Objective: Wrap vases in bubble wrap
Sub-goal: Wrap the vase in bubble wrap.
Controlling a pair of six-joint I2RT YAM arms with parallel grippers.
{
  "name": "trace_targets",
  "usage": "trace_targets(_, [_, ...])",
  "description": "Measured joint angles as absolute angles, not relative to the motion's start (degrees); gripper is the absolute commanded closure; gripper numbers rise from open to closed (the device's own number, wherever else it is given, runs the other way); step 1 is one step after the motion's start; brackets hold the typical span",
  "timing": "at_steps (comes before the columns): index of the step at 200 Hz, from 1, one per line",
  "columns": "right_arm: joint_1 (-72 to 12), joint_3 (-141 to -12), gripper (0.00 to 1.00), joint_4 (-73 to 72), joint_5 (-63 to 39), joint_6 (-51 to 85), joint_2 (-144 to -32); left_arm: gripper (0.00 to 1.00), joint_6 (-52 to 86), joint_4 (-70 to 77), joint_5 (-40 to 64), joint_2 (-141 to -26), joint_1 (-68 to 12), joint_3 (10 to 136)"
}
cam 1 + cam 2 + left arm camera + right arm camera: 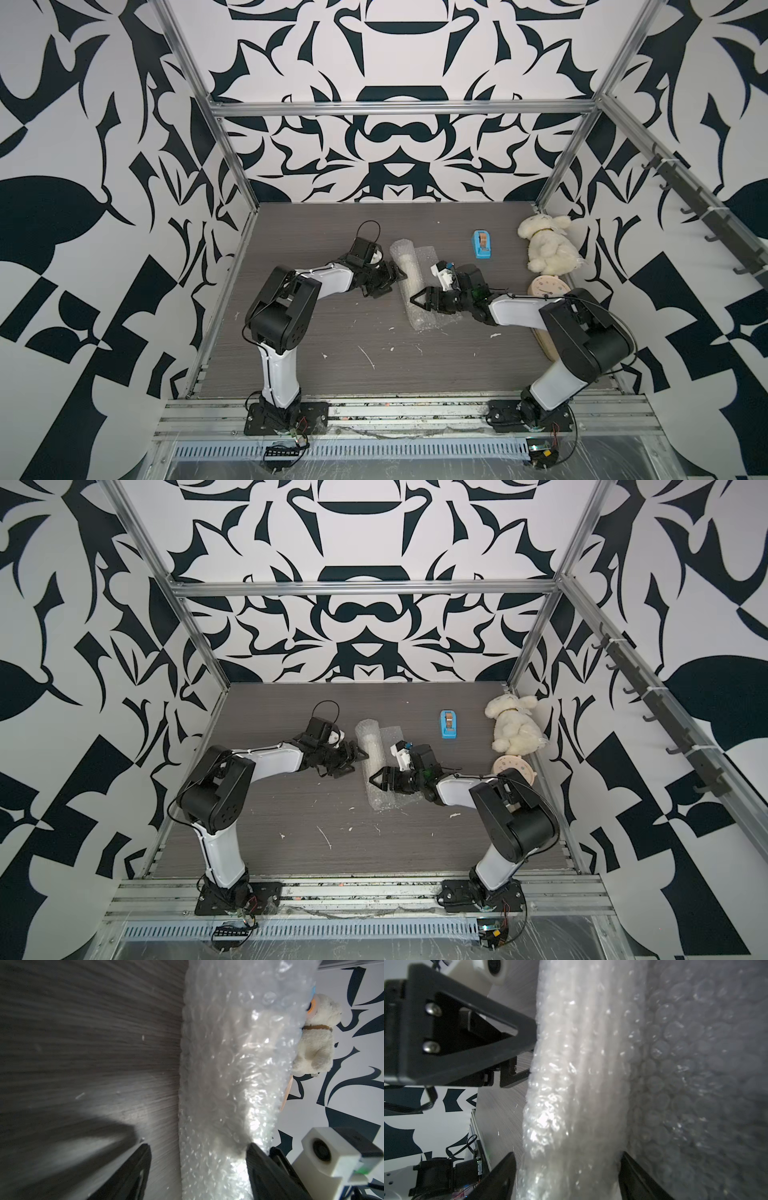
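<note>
The bubble wrap (420,318) (383,801) lies mid-table, rolled into a long tube around the vase (406,270), which shows only as a cream shape through the plastic. A loose flap of wrap spreads out beside the tube toward the right arm. My left gripper (392,284) (197,1145) stands open across the tube (228,1064): one finger rests against the wrap, the other is apart from it over bare table. My right gripper (417,303) (567,1153) straddles the tube (571,1084) from the opposite side, also open, with a narrow gap at one finger.
A blue tape dispenser (482,245) stands behind the right arm. A cream plush bunny (548,245) lies at the back right, with a round pinkish disc (548,286) in front of it. White scraps (368,357) dot the front of the table (332,332).
</note>
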State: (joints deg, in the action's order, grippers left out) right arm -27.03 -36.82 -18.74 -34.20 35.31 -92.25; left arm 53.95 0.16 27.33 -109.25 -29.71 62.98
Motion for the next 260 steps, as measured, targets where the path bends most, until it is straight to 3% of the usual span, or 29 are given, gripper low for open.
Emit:
trace_targets(79, [-17.9,-40.1,0.2,0.0,-28.3,25.8,-81.5,0.24,53.1,-1.3,26.8,-110.3,-30.5,65.1])
trace_targets(137, [-14.2,-43.8,0.34,3.4,-24.5,21.9,-90.8,0.24,52.9,-2.5,26.0,-110.3,-30.9,66.0])
trace_targets(197, [-13.5,-45.4,0.58,-5.0,-31.0,24.9,-98.8,0.24,52.9,-2.5,25.8,-110.3,-31.0,66.0])
trace_targets(260, [-13.5,-45.4,0.78,-10.6,-35.4,28.2,-99.6,0.24,52.9,-2.5,25.9,-110.3,-31.0,66.0])
